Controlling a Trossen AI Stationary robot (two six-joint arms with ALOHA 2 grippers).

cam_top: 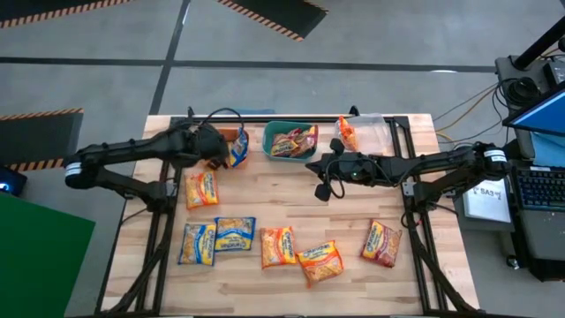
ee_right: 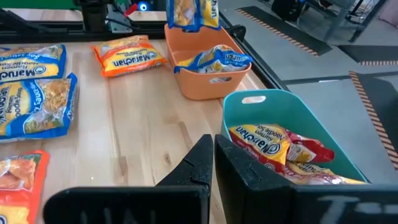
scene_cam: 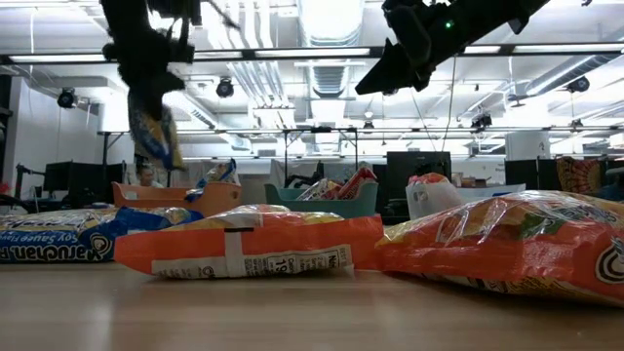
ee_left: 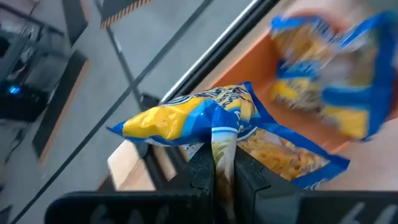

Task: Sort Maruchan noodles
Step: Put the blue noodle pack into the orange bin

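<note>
My left gripper (cam_top: pixel 221 146) is over the orange bin (cam_top: pixel 237 134) at the far left and is shut on a blue-and-yellow noodle packet (ee_left: pixel 205 118). In the low view that packet (scene_cam: pixel 154 127) hangs under the gripper. Another blue-and-yellow packet (ee_right: pixel 217 59) lies inside the orange bin. My right gripper (cam_top: pixel 320 170) is shut and empty, in the air just near of the teal bin (cam_top: pixel 290 140), which holds maroon packets (ee_right: pixel 280 146). Several packets lie flat on the table: orange ones (cam_top: pixel 201 188) (cam_top: pixel 278 247) (cam_top: pixel 320 261), blue ones (cam_top: pixel 197 243) (cam_top: pixel 234 233) and a maroon one (cam_top: pixel 381 243). My left gripper pinches the blue-and-yellow packet between its two fingers on a bunched fold of the wrapper (ee_left: pixel 222 144), near one end. The fingers come from above. The packet is lifted clear and hangs below the fingers (scene_cam: pixel 146 73), over the orange bin.
A clear bin (cam_top: pixel 371 132) at the far right holds an orange packet (cam_top: pixel 346 132). The three bins stand in a row along the far edge. Bare wood lies between the bins and the near row of packets. A laptop and cables sit off the table's right side.
</note>
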